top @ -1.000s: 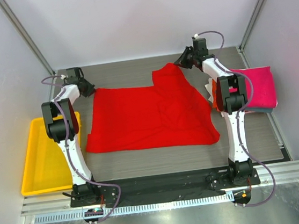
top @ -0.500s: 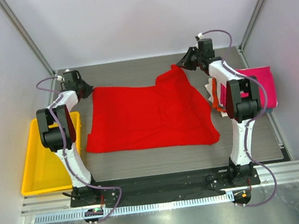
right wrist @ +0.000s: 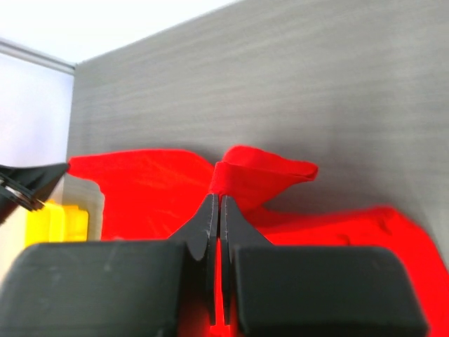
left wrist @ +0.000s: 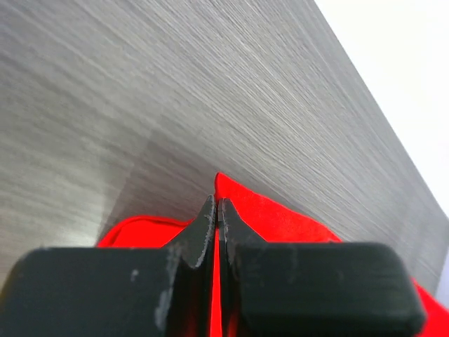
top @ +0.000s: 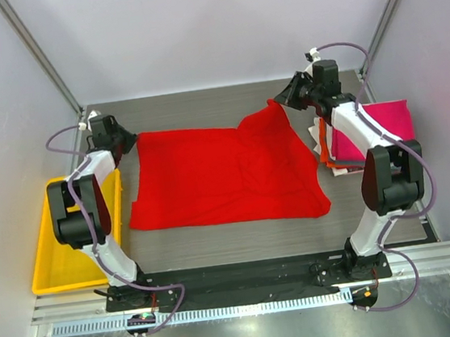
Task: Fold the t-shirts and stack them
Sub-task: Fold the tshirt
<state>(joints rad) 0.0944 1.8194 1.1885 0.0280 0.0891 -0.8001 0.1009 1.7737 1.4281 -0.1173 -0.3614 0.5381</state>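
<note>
The red t-shirt [top: 221, 173] lies spread on the grey table. My left gripper [top: 130, 139] is shut on its far left corner [left wrist: 252, 210]. My right gripper [top: 281, 101] is shut on its far right corner, lifted a little, with the red cloth [right wrist: 259, 172] bunched at the fingertips. Folded shirts are stacked at the right: the magenta-pink one [top: 391, 129] on top, orange [top: 321, 155] and white [top: 316, 132] edges under it. The grey-blue one is hidden.
A yellow plastic tray [top: 59, 244] sits at the left table edge beside my left arm. White walls close in the back and sides. The table's far strip [top: 202, 106] lies behind the red shirt.
Both grippers have moved up, the right one also a little to the right, pulling the red shirt's far edge wider. The right corner has unfolded and stretched toward the right.
</note>
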